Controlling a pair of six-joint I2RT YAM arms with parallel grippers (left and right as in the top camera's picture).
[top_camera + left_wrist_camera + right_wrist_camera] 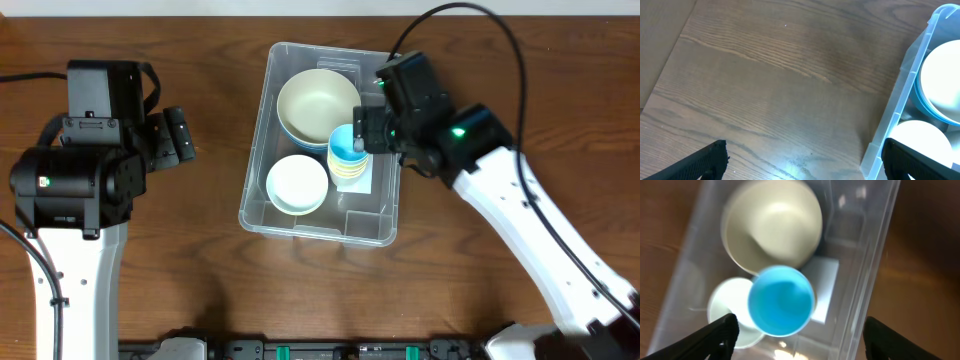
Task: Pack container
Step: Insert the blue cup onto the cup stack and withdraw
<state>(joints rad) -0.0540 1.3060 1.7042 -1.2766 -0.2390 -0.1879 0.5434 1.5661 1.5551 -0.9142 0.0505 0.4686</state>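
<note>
The clear plastic container [258, 140] sits mid-worktop [200, 280], its long sides running near to far. In its near-left corner lies a small white bowl [297, 183]. Just right of the bowl is a short stack of cups [347, 150], pale yellow ones below and a blue cup [781, 300] on top; it appears to rest partly on a flat white block [824, 280] by the right wall. The far half holds a large cream bowl [318, 100] nested in a blue-rimmed one.

The right end effector [365, 128] hangs over the container beside the cup stack. In the right wrist view its fingers [695, 340] are spread wide, well clear of the blue cup, gripping nothing.

The left end effector [175, 138] is to the left of the container, over bare wood. Its fingers [695, 162] are also wide apart and hold nothing.
</note>
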